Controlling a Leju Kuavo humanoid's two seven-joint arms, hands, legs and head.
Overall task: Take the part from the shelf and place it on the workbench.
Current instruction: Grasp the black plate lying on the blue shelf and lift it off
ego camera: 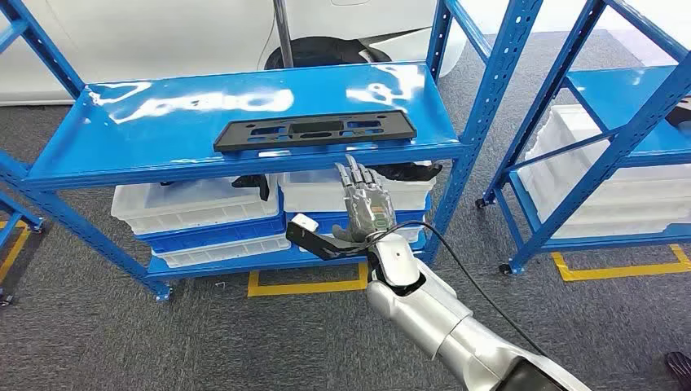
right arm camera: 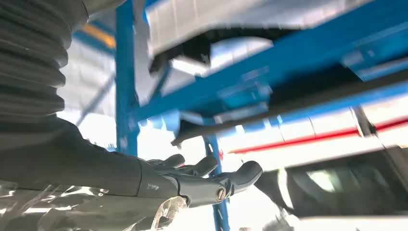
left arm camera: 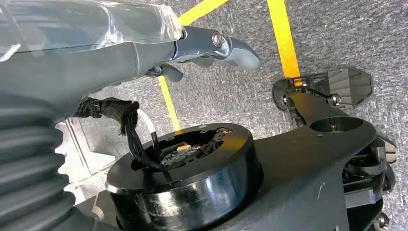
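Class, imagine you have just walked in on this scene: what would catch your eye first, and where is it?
First, the long black part lying flat near the front edge of the bright blue shelf. Next, the robot's silver right arm reaching up from below, its right hand open with fingers apart, just below that front edge and not touching the part. Behind the hand, white bins are stacked on the lower level.

Head view: bright, even overhead light; white glare patches on the blue shelf top (ego camera: pixel 244 114) from 9 to 1 o'clock. Sharp focus, mild edge distortion. Right wrist view: backlit, blown-out whites, soft blur throughout. Left wrist view: well lit, sharp.
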